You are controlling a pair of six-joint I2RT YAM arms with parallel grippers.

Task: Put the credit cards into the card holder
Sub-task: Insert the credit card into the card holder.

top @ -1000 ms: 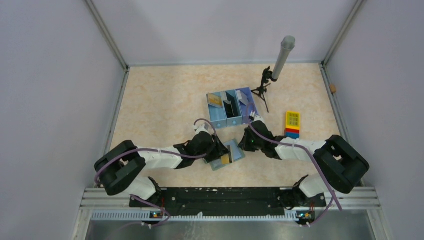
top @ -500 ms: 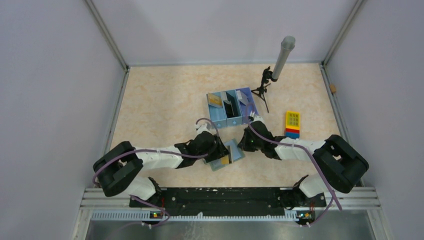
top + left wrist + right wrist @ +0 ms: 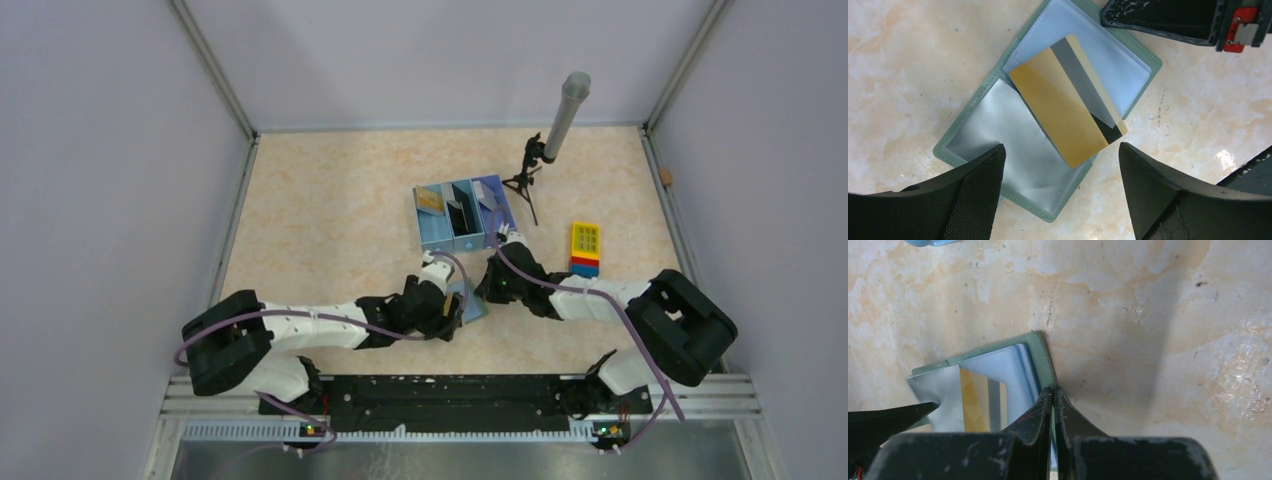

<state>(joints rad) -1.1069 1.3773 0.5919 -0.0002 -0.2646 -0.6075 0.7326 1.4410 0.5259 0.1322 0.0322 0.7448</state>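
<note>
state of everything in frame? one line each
card holder, open flat on the table.
gold card, one end under a clear pocket, rest sticking out, not gripped.
left gripper, open, above the card.
right gripper, shut, tips on the holder's edge.
blue tray, cards inside.

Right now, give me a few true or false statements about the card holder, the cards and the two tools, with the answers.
1. The card holder lies open. True.
2. The gold card rests on the open holder. True.
3. The left tool is clamped on the gold card. False: its jaws stand open on either side of the card, not touching it.
4. The blue tray has three compartments. True.
5. The right tool hangs wide open above the blue tray. False: it is shut, its tip at the card holder's edge.
</note>
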